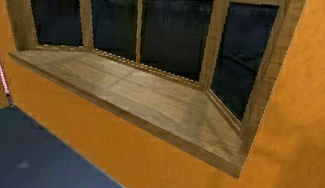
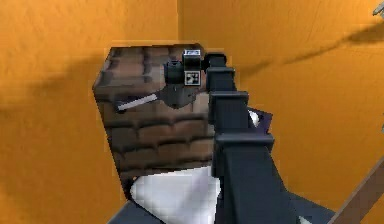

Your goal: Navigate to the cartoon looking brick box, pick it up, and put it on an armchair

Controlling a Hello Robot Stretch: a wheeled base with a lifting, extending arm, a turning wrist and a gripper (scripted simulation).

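Observation:
In the arm side view a brown box with a cartoon brick pattern [image 2: 150, 135] stands out against orange walls, its top face tilted toward me. The dark arm bar [image 2: 240, 150] rises from the bottom edge to the box's top. There the two white marker squares [image 2: 190, 62] and the gripper [image 2: 152, 100] lie against the box's upper face. A white cushion-like shape [image 2: 178, 195] shows right below the box. I cannot tell whether the box rests on it or hangs free, so I cannot tell whether the gripper holds anything.
The forward view faces a bay window [image 1: 143, 25] with dark panes and a deep wooden sill [image 1: 140, 95] set in orange walls. Dark blue floor [image 1: 33, 159] fills the lower left. A thin pink rod [image 1: 0, 65] leans at the left wall.

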